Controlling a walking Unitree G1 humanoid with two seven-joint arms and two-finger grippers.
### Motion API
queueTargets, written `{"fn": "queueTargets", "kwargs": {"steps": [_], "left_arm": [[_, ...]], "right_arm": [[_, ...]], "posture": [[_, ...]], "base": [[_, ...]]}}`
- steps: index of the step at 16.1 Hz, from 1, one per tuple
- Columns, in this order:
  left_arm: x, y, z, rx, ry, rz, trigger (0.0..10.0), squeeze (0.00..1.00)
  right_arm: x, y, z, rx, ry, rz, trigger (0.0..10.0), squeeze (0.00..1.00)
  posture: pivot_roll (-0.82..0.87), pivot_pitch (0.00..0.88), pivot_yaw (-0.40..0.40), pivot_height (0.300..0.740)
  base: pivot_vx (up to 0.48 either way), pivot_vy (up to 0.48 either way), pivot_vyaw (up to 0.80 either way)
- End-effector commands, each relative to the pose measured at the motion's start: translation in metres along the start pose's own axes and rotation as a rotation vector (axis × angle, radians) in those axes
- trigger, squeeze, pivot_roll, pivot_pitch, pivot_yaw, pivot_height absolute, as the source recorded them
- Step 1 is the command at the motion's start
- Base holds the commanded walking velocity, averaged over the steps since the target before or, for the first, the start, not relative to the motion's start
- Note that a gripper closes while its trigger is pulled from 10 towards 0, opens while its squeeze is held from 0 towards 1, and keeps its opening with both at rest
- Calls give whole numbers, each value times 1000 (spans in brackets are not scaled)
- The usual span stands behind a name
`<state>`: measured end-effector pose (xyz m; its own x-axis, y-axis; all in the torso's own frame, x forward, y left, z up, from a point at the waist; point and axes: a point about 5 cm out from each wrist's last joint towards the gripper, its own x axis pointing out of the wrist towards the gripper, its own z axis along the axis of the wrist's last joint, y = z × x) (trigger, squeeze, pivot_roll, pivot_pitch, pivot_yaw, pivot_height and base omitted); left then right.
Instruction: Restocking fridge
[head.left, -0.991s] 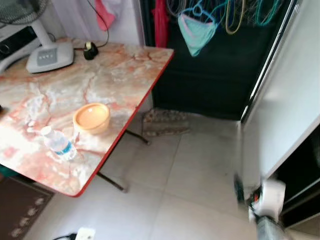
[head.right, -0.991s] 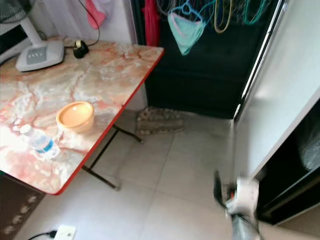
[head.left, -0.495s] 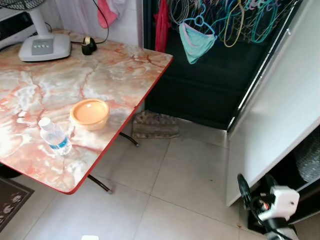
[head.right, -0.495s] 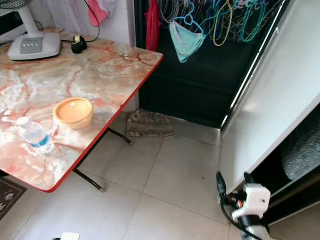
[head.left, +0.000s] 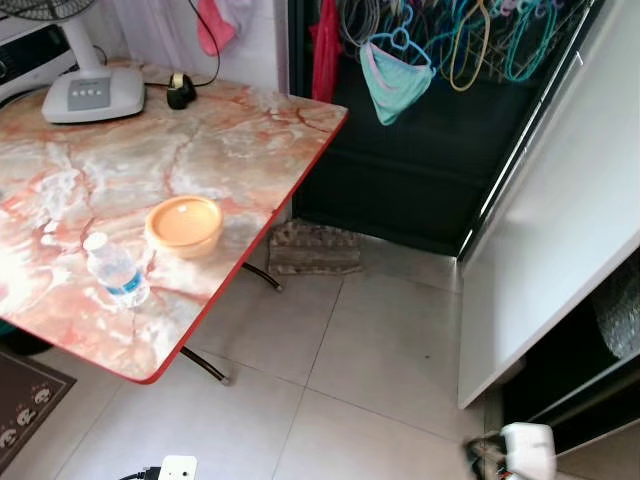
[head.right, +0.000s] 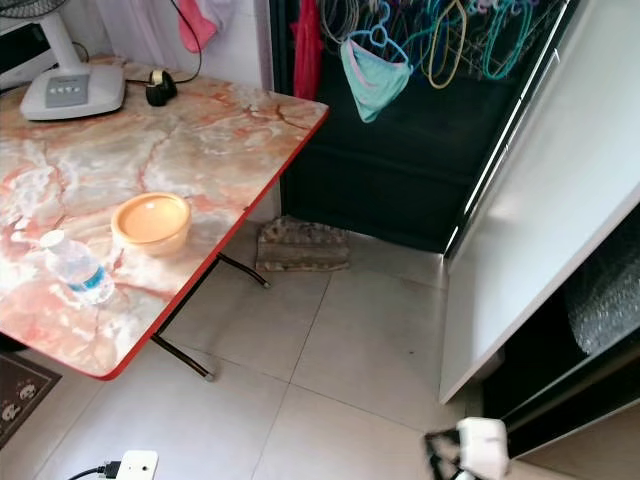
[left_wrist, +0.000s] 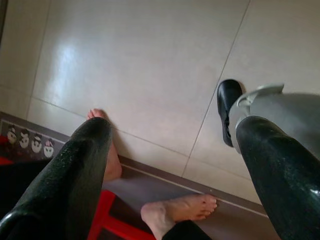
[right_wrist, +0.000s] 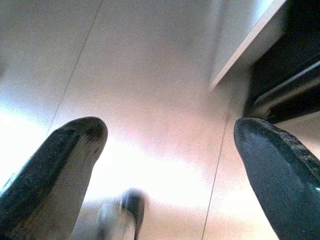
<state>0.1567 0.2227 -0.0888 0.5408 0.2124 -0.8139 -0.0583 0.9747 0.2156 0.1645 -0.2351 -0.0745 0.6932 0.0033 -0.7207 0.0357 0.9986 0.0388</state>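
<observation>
Where frame crops it, right hand (head.right: 455, 462) blurred

A lived-in home. A marble-patterned folding table (head.left: 200, 160) stands on tiled floor (head.left: 380, 350) beside an open white fridge door (head.left: 560, 250). Clothes hangers (head.left: 470, 40) crowd a dark doorway.

Water bottle (head.left: 116, 270) label: a blue band, its print too small to read.
Fan base (head.left: 92, 95) panel: a row of buttons near the far left corner of the worktop (head.left: 230, 150), no legible marking.
Floor mat (head.left: 28, 400) by the worktop's near edge: small figure pattern, no lettering.
Fridge door (head.left: 560, 230): plain white, no sign or brand to be made out.
Readable text overall: none.
</observation>
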Motion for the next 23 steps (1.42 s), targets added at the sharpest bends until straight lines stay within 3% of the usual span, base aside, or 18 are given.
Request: {"fn": "queueTargets", "kwargs": {"steps": [1,3,5,6,9,13,17,23], "left_arm": [[1,0,2,23,12,-12,10000,0],[2,0,7,29,4,-14,10000,0],[4,0,16,26,-11,-10,10000,0],[4,0,20,25,-15,-11,10000,0],[6,-1,29,34,-24,-25,10000,0],[7,-2,38,32,-43,-27,10000,0],[7,-2,41,10,-45,-29,10000,0],[8,-5,45,-18,-52,-37,10000,0]], "right_arm": [[0,5,-14,-96,126,8,10000,0],[-1,8,-22,-112,182,5,10000,0],[-8,1,-35,-22,211,-44,10000,0],[-10,-1,-41,-24,235,-50,10000,0],[-12,-9,-39,32,222,-71,10000,0],[-4,-4,-26,72,186,-73,10000,0],[-4,-8,-23,15,204,-53,10000,0],[-3,-4,-24,-5,216,-43,10000,0]], "posture": [[70,56,-28,740],[83,57,-25,740],[80,53,-3,740],[77,51,1,740],[63,48,14,740],[74,16,20,740],[81,11,5,740],[89,0,-24,740]], "base": [[0,0,0],[0,0,0],[0,0,0],[0,0,0],[0,0,0],[0,0,0],[0,0,0],[0,0,704]]}}
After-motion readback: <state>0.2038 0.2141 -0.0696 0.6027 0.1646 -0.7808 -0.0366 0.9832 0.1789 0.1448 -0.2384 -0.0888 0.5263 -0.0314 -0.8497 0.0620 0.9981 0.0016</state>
